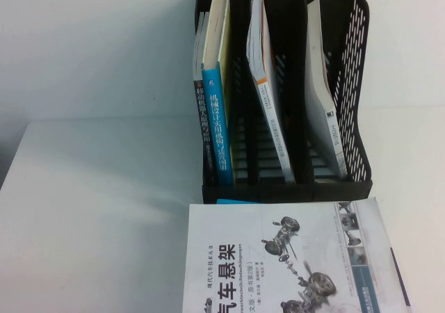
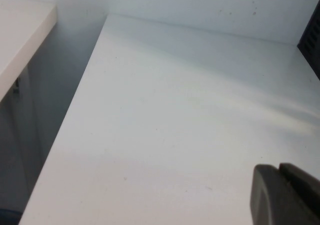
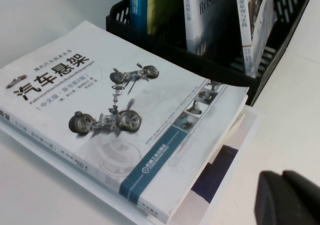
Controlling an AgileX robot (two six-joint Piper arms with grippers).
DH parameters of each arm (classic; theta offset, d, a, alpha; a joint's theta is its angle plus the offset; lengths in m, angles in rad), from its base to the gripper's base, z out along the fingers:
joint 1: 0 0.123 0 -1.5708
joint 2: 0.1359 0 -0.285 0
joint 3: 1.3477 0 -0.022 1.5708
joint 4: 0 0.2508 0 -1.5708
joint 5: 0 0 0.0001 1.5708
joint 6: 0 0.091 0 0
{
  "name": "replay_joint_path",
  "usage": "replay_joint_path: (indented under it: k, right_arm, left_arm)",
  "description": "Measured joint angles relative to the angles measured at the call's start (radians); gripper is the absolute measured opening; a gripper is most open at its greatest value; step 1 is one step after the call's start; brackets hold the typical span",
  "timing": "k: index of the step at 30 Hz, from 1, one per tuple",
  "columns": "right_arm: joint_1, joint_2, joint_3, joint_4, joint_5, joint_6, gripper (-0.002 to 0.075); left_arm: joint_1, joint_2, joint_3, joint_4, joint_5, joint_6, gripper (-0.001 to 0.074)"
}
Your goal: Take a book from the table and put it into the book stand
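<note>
High view shows the black plastic three-slot book stand (image 1: pixel 351 167) with perforated side walls standing at the far side of the plain white tabletop (image 1: pixel 97 209), right of centre. The large thick book with the blue spine and white characters (image 1: pixel 217 129) stands upright in the stand's left slot, its pale yellow-green cover facing right. Pressed against its left side in the same slot is a thinner dark-spined book (image 1: pixel 199 118). The middle slot holds a thin white-spined book with an orange mark (image 1: pixel 268 111), leaning with its top toward the left. The right slot holds another thin white book (image 1: pixel 323 104), leaning the same way.

Just near of the stand, a white-grey book with car-suspension pictures and large black Chinese title (image 1: pixel 278 257) lies flat on the tabletop, its far edge close to the stand's base. The right wrist view shows this book (image 3: pixel 115 110) resting on top of further flat books or papers whose edges stick out beneath it, with the stand (image 3: pixel 240 77) just behind.

Neither arm appears in the high view. In the left wrist view, a dark grey part of the left gripper (image 2: pixel 285 195) shows over bare tabletop (image 2: pixel 165 125), with an edge of the stand (image 2: pixel 312 40) well away from it. In the right wrist view, a dark part of the right gripper (image 3: pixel 290 197) hovers over the tabletop just beside the stack's corner. Both grippers are clenched shut; neither touches any book.
</note>
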Motion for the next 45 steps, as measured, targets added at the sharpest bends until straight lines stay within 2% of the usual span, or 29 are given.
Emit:
replay_joint_path:
  k: [9, 12, 16, 21, 24, 27, 45]
  right_arm:
    - [-0.010, -0.006, 0.004, 0.000, 0.000, 0.000, -0.0003]
    - [-0.099, -0.034, 0.011, -0.025, -0.022, -0.023, -0.0003]
    - [-0.231, -0.086, 0.080, -0.065, -0.139, -0.024, -0.0003]
    - [-0.324, -0.146, 0.299, -0.065, -0.328, 0.113, -0.0003]
    - [-0.342, -0.147, 0.397, -0.057, -0.350, 0.204, -0.0003]
    - [-0.351, -0.147, 0.397, -0.054, -0.344, 0.225, -0.0003]
    - [-0.355, -0.147, 0.397, -0.054, -0.344, 0.212, -0.0003]
  left_arm:
    - [0.000, 0.000, -0.001, 0.000, 0.004, 0.000, -0.0002]
    - [0.000, 0.000, -0.001, 0.000, 0.004, 0.000, -0.0002]
    - [0.000, 0.000, -0.001, 0.000, 0.006, -0.002, -0.0002]
    - [0.000, 0.000, -0.002, 0.000, 0.007, -0.002, -0.0002]
    - [0.000, 0.000, -0.002, 0.000, 0.007, -0.002, -0.0002]
    - [0.000, 0.000, -0.002, -0.002, 0.009, -0.002, -0.0002]
    - [0.000, 0.000, -0.002, -0.002, 0.009, -0.002, -0.0001]
